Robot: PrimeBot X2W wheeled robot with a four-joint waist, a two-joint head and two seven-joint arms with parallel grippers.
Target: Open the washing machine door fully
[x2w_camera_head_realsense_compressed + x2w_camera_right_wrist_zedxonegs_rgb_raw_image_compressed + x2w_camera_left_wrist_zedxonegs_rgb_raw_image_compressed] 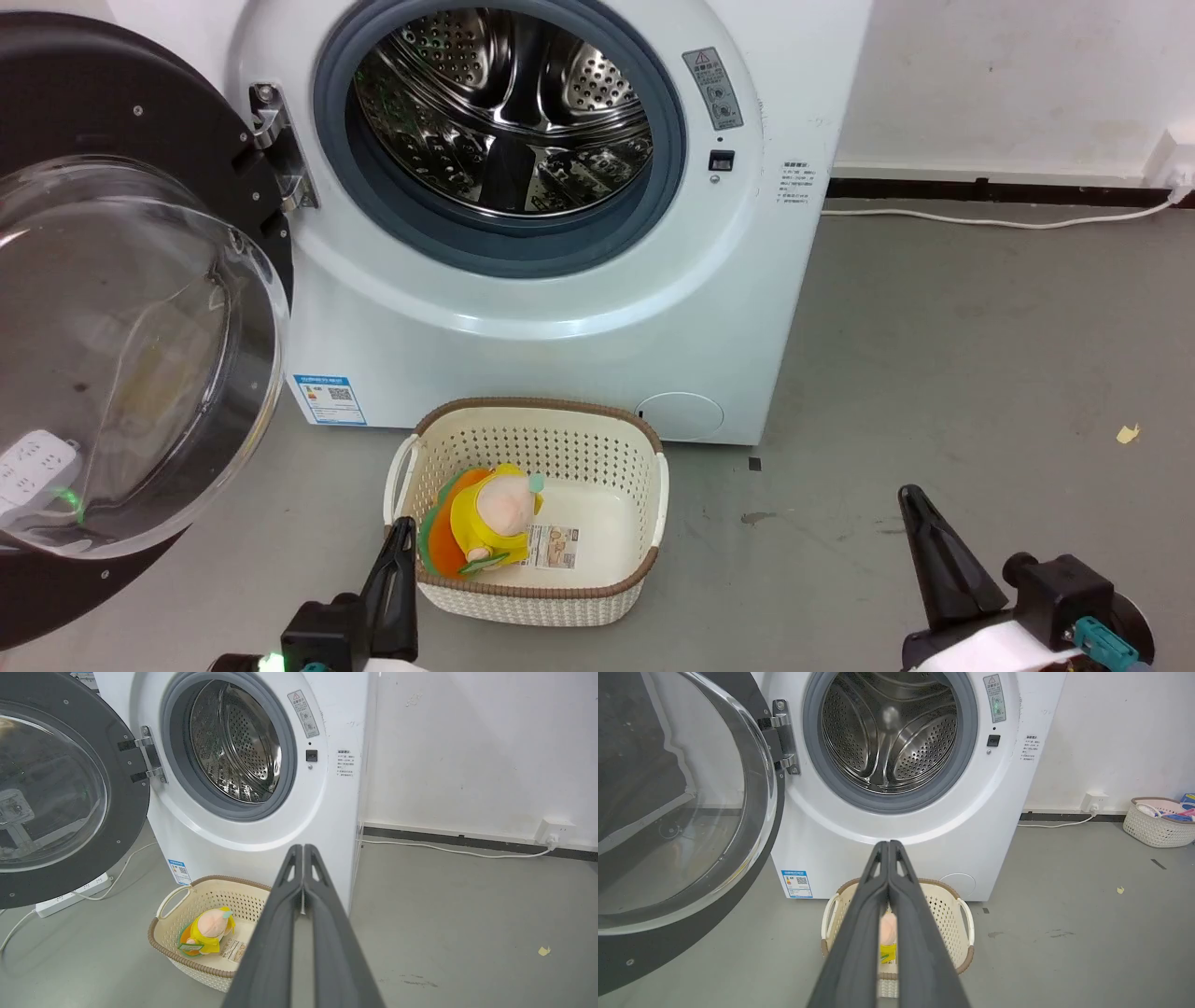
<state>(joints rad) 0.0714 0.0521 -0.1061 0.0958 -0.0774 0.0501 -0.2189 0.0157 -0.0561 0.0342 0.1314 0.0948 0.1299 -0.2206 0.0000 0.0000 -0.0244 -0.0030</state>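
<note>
The washing machine door (112, 308) is swung wide to the left on its hinge (275, 145), its clear domed glass facing out inside a black rim. It also shows as the door (677, 812) and the door (51, 788) in the wrist views. The steel drum (504, 103) lies exposed inside the grey rubber ring. My left gripper (401, 537) sits low at the bottom, shut and holding nothing, well away from the door. My right gripper (913, 499) is at the lower right, also shut and holding nothing. The left gripper (888, 845) and right gripper (302, 848) show their fingers pressed together.
A cream perforated basket (644, 467) with a yellow plush toy (490, 518) stands on the floor before the machine, between my grippers. A white power strip (70, 898) lies under the door. A cable (980, 219) runs along the wall. Another basket (1157, 821) stands far right.
</note>
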